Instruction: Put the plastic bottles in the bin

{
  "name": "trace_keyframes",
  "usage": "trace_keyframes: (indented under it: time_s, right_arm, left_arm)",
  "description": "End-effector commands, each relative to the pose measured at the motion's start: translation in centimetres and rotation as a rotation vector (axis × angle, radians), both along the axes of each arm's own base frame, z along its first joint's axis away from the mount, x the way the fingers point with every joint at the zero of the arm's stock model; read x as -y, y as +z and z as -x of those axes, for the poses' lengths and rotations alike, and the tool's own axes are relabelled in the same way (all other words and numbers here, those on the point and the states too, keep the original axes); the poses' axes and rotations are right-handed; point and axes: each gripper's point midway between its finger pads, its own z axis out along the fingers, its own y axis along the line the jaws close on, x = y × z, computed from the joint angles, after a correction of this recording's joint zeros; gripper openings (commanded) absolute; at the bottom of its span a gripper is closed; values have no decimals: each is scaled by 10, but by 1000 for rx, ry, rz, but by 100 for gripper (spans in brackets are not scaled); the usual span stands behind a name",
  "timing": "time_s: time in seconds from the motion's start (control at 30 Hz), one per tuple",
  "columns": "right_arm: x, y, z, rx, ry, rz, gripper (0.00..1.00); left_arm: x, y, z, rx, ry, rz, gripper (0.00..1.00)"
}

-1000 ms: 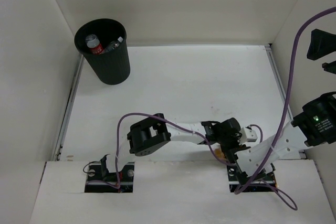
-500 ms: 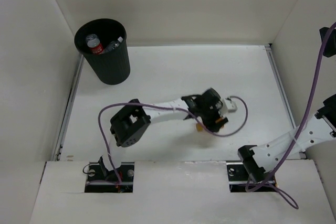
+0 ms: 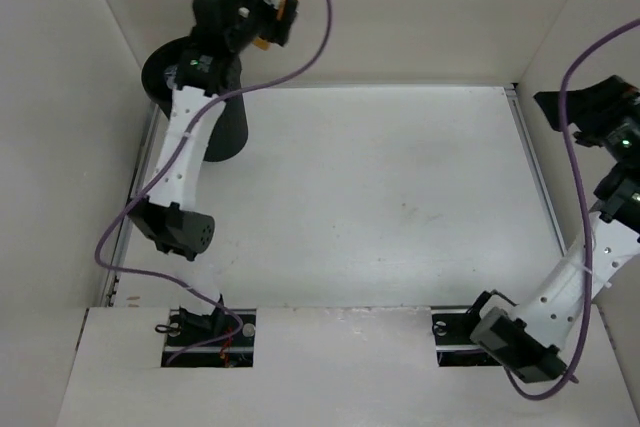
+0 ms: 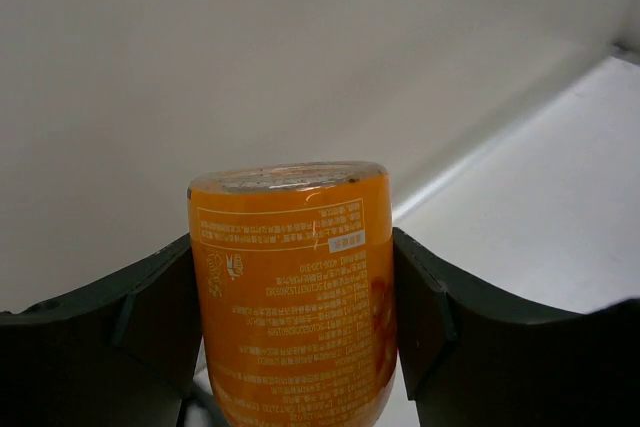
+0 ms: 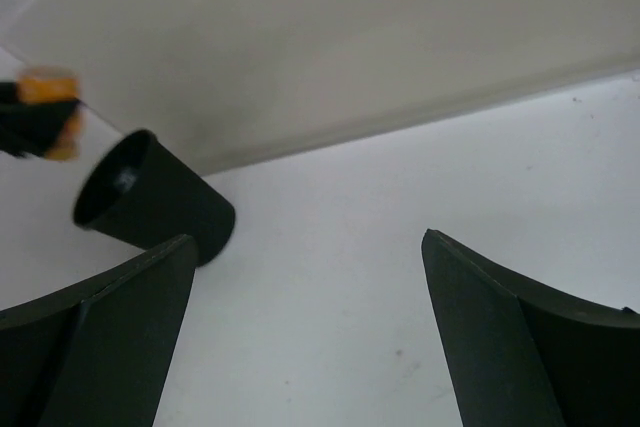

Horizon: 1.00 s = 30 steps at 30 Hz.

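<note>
Left claw (image 3: 272, 25) is up high at the far-left corner, clamped on the orange bottle (image 3: 289, 13).

Top view: the claw reads past the bin (image 3: 228, 132), toward the far wall. My forearm covers most of the rim, so I can't confirm the bottle is over the mouth. The step is the drop. I'd get the bottle squarely over the opening and come down closer to the rim before letting go. A stubby bottle released off-centre could clip the edge and bounce out.

Left wrist view: both fingers (image 4: 150, 317) press flat on the bottle's sides. The bottle stands across the view, flat end up, with the wall behind it. The bin isn't in this view, so there's no alignment check here.

Right wrist view: right claw (image 5: 307, 247) is spread wide, holding nothing, off at the right side. From here the orange bottle reads up and left of the bin mouth, not plainly above it. Worth centring first.
</note>
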Motion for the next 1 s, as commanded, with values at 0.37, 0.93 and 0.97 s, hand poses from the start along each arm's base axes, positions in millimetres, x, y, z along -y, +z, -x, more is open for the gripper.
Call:
trace_keyframes:
  time_s: [0.37, 0.93, 0.97]
  right_arm:
    - [-62, -71, -12, -137, 64, 235, 100]
    - [-80, -95, 23, -218, 110, 344, 100]
    - [-78, -97, 22, -227, 102, 343, 100]
  left_arm:
    - [-174, -31, -6, -5, 255, 15, 4]
    - [-242, -81, -40, -68, 376, 15, 68]
    - [-241, -80, -37, -65, 378, 16, 83]
